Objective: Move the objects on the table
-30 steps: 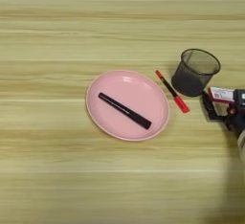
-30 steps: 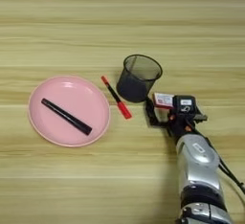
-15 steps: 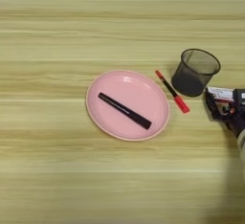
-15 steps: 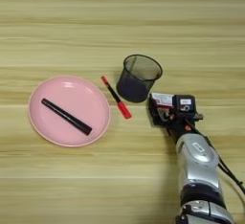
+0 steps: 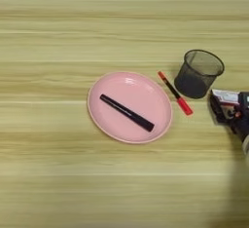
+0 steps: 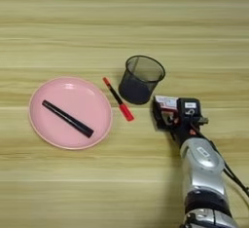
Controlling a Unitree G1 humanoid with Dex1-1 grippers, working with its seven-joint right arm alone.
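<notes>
On the table [image 6: 58,22], a slim all-black marker [image 6: 68,119] lies slantwise on the round pink plate [image 6: 48,93]. A black marker with a red cap and tip [image 6: 118,105] lies on the wood between the plate and the black mesh cup [image 6: 141,78]. Just right of the cup's foot is a small flat red-and-white box [image 6: 168,102], also at the right edge of the left eye view [image 5: 224,97]. My right gripper [image 6: 168,111] has come in from the bottom right and sits right at the box, its tip around the box's near side.
The mesh cup stands upright right beside the box and gripper, on their far left. My silver forearm [image 6: 203,168] covers the bottom right of the table. Bare wood stretches across the far side, the left and the near left.
The gripper has stayed at the box. The box, both markers, the plate and the cup lie where they were.
</notes>
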